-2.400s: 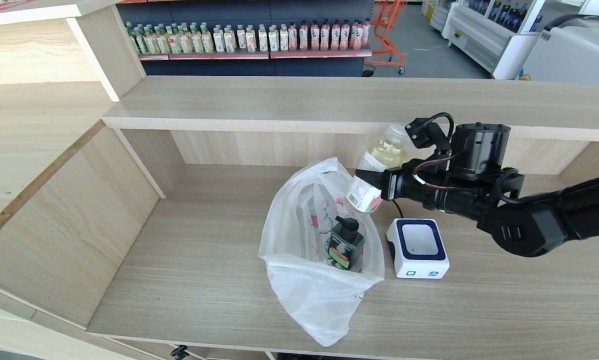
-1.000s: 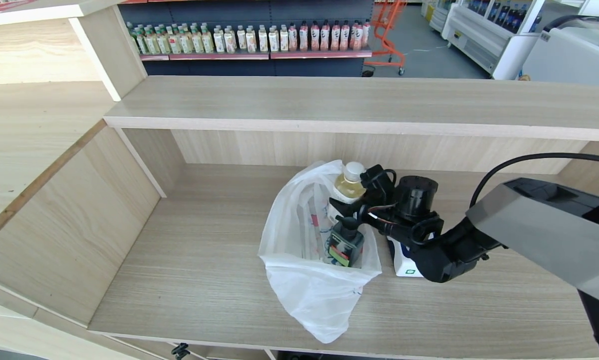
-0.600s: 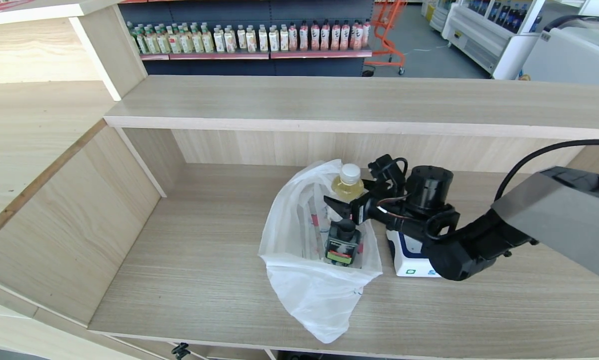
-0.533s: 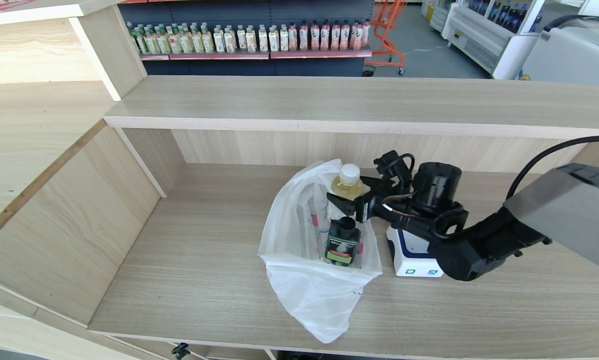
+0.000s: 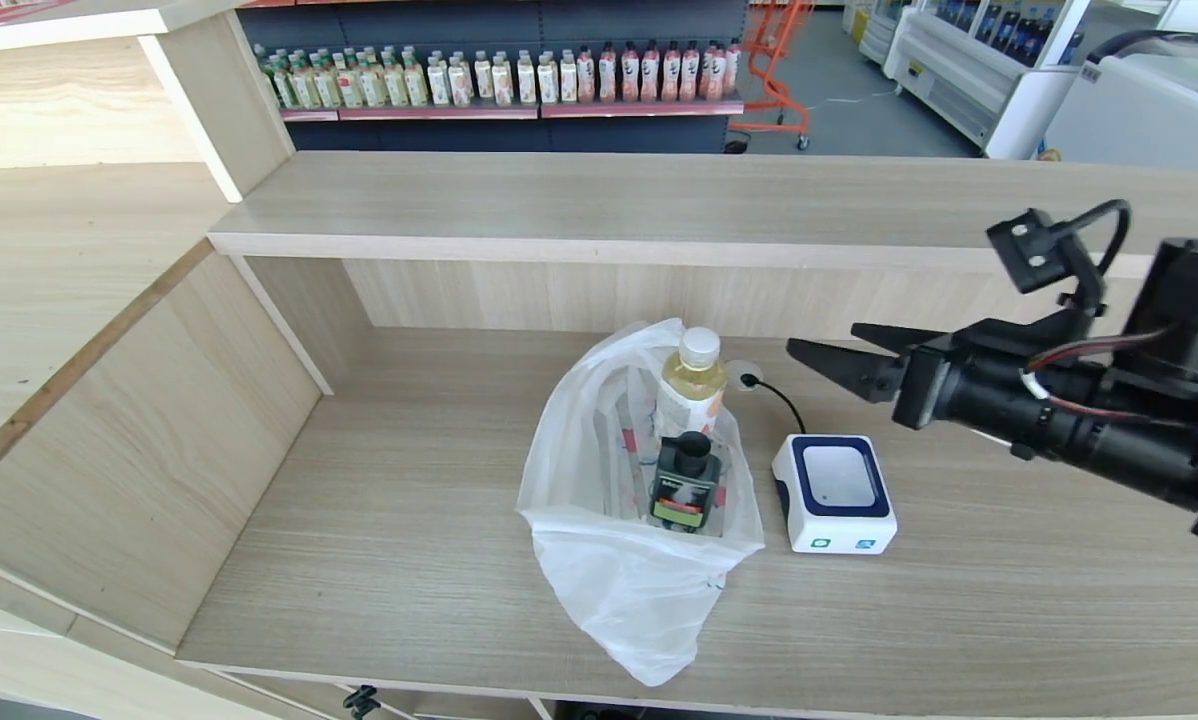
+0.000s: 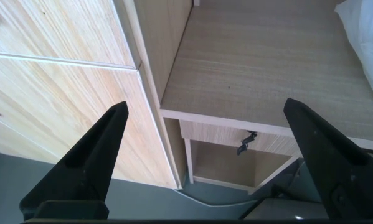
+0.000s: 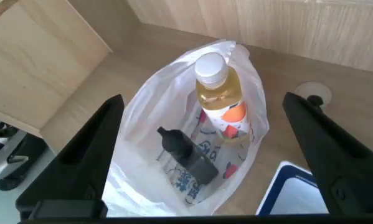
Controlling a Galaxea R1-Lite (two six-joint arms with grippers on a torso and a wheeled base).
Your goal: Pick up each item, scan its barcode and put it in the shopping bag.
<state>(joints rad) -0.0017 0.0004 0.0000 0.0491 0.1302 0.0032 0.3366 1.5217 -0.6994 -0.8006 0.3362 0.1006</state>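
Checkout counter | drink bottle (image 5: 694, 385) stands upright in the shopping bag (image 5: 619, 590) beside a pump bottle (image 5: 686, 485) | right gripper (image 5: 824, 345) hangs to the bag's right, jaws wide and empty; left gripper (image 6: 205, 106) likewise spread | bagging looks complete; next move calls for locating any remaining item.

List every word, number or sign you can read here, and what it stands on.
Nothing reads clearly.
Clear bottle of yellow drink with white cap: label too blurred.
Dark pump bottle: label blurred.
White plastic shopping bag: red and blue print, unreadable.
White barcode scanner: green and blue badges, too small.
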